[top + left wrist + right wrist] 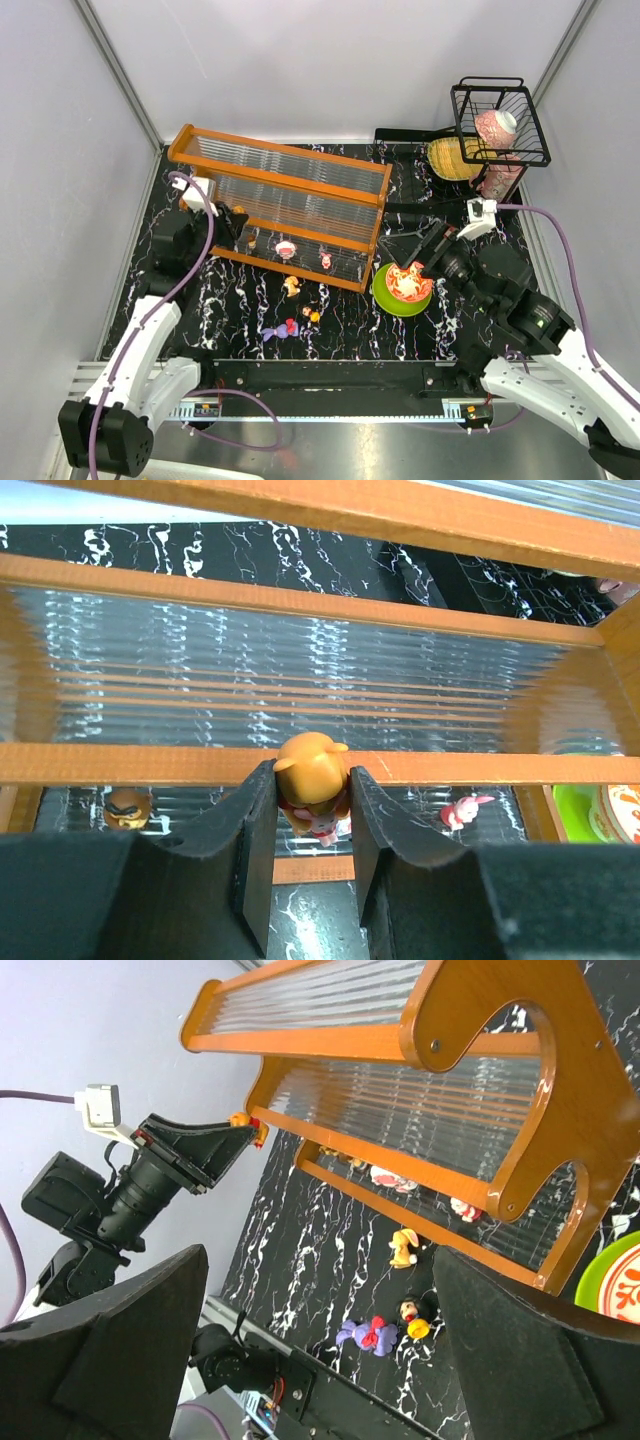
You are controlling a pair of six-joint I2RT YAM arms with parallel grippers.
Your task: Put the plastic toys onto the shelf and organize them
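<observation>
My left gripper [312, 790] is shut on an orange bear figurine [312, 770], held in front of the front rail of the orange-framed shelf [300, 620], near its left end [280, 195]. On the lower tier sit a brown toy [128, 807], a white-and-red toy [286, 248] and a pink toy [462, 811]. Three more toys lie on the table in front of the shelf: a yellow rabbit [403, 1247], a purple one [365, 1335] and a black-haired one [413, 1315]. My right gripper [418, 250] hangs open by the shelf's right end, with nothing between its fingers.
A green plate [383, 295] with a red-patterned bowl [408, 282] lies just below my right gripper. A black wire basket [500, 120] holding a pink object stands at the back right, with a yellow woven object [452, 158] beside it.
</observation>
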